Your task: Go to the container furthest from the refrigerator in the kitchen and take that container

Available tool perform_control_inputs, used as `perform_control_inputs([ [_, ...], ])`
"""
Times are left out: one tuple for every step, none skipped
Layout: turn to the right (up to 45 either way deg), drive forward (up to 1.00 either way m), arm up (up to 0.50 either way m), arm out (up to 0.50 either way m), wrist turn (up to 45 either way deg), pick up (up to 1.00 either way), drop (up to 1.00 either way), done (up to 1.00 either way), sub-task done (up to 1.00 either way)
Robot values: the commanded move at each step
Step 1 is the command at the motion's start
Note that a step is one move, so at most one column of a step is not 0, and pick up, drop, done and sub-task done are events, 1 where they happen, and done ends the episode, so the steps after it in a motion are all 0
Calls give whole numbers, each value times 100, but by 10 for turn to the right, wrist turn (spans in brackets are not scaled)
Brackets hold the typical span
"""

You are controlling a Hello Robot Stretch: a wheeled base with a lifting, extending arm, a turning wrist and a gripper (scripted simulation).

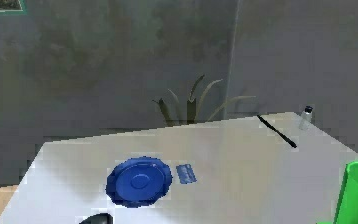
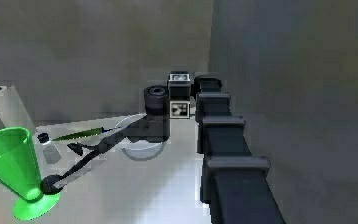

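Jaws are sitting at the far end of the arm (image 2: 227,150). The dark body is just left of the two white marker squares (image 2: 180,95), and the thin fingers (image 2: 105,143) are reaching toward the arm side view's left, low over the bench (image 2: 137,195). Jaw width: cannot tell. Hold: cannot tell either, since things are lying on the bench at and behind the fingers. The fingertips are ending near the foot of the green container (image 2: 17,165), a see-through cup shape standing upright at the arm side view's left edge. Touching or not, cannot tell. A thin green stick (image 2: 79,133) and a pale round dish-like shape (image 2: 142,150) are lying around the fingers. A white roll (image 2: 1,100) is standing behind the container. The forward view is catching the green container (image 1: 355,190) at its right edge on the bench. A blue plate (image 1: 139,182), a small blue card (image 1: 186,174), a black pen (image 1: 277,132) and a small bottle (image 1: 307,115) are lying spread apart on the top. A spiky plant (image 1: 192,103) is standing beyond the far edge against the grey wall (image 1: 87,60).
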Motion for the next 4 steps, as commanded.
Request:
perform_control_inputs([
  [0,0,0,0,450,0,0,0,0],
  [0,0,0,0,90,0,0,0,0],
  [0,0,-8,0,0,0,0,0,0],
  [0,0,0,0,0,100,0,0,0],
])
